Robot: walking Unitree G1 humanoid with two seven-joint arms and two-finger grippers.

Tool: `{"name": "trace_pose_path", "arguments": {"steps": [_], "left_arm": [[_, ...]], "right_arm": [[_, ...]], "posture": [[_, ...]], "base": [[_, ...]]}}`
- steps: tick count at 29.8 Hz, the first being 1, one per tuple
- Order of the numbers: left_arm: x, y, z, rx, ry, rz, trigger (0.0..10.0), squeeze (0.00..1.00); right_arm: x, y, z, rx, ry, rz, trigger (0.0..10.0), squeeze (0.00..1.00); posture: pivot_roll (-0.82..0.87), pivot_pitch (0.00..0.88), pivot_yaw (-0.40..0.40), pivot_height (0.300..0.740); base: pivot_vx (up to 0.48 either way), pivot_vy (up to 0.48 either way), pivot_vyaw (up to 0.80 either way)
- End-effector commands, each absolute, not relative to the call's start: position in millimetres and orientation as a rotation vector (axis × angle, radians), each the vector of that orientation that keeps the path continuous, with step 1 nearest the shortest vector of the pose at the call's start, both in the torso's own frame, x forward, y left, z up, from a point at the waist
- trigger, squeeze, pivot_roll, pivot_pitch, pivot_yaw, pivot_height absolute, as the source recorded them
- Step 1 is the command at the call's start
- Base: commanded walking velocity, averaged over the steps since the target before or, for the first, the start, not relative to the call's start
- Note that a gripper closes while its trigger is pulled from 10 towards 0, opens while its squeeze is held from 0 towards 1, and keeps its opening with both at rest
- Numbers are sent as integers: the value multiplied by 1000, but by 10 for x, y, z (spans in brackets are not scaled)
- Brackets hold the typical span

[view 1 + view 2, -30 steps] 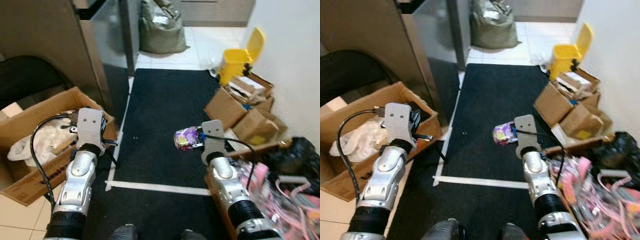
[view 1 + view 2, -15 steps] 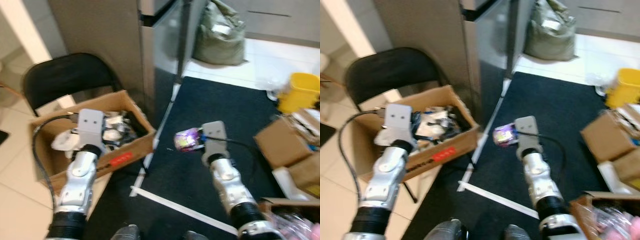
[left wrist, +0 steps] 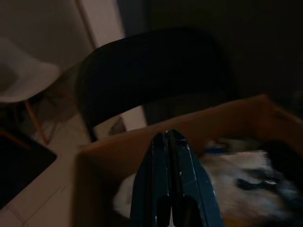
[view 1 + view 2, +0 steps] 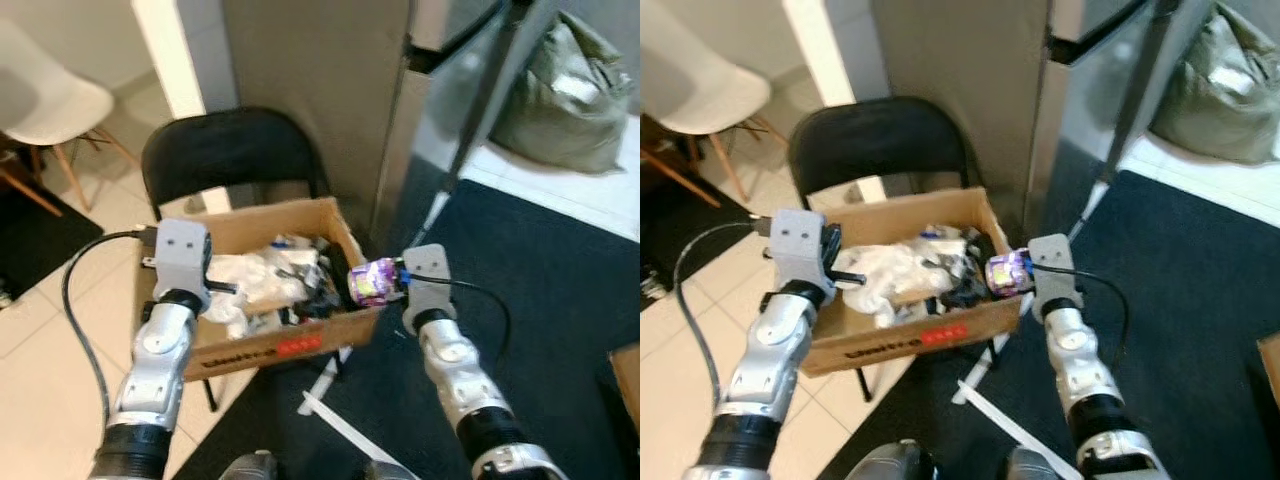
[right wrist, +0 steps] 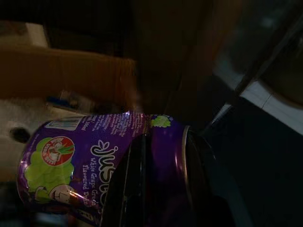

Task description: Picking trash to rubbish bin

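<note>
The head views are evenly lit and fairly bright, the pale floor tiles (image 4: 60, 330) close to washed out, with a soft overall smear that blurs edges, worst toward the upper right around the grey sack (image 4: 575, 95). A dull sheen runs down the steel panel (image 4: 1110, 90). Both wrist views are very dim and grainy: the cardboard box (image 3: 189, 127) shows murky brown, and the purple can (image 5: 104, 165) catches a thin glint along its rim.
</note>
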State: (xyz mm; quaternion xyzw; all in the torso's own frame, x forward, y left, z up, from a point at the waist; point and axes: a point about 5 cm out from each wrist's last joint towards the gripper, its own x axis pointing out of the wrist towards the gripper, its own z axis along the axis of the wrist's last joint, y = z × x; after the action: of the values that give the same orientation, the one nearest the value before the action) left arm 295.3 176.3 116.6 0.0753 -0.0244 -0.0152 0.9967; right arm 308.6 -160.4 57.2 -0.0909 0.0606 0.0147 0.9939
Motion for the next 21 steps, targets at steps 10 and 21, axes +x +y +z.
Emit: {"name": "trace_pose_path", "arguments": {"steps": [10,21], "left_arm": [[2943,1784,1149,156,-36,-23,10000,0],[2896,1589,1093,292,-6,-308,10000,0]], "right_arm": [[3094,-1543,594,-181,116,49,10000,0],[3118,-1535,614,-139,112,62,10000,0]], "posture": [[84,47,18,740],[91,37,6,740]], "base": [[324,0,706],[85,0,0]]}}
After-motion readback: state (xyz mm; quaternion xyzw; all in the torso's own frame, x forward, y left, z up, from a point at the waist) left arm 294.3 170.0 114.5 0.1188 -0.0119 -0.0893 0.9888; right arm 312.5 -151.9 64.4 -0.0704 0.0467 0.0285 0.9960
